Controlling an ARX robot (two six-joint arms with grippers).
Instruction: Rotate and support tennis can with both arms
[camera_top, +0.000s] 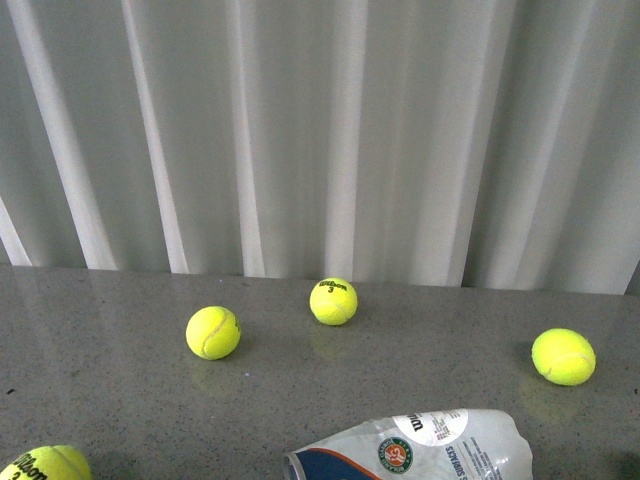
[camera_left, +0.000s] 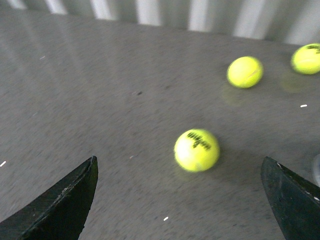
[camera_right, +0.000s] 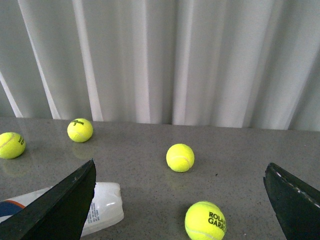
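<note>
Front view shows the tennis can (camera_top: 410, 448) lying untouched; left gripper (camera_left: 178, 160) and right gripper (camera_right: 180, 164) gape empty, so approach comes next.

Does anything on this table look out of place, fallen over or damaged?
Yes. The tennis can lies on its side at the near edge of the table, not upright, and its clear closed end looks dented. Several tennis balls lie scattered loose around it instead of being in the can.
</note>
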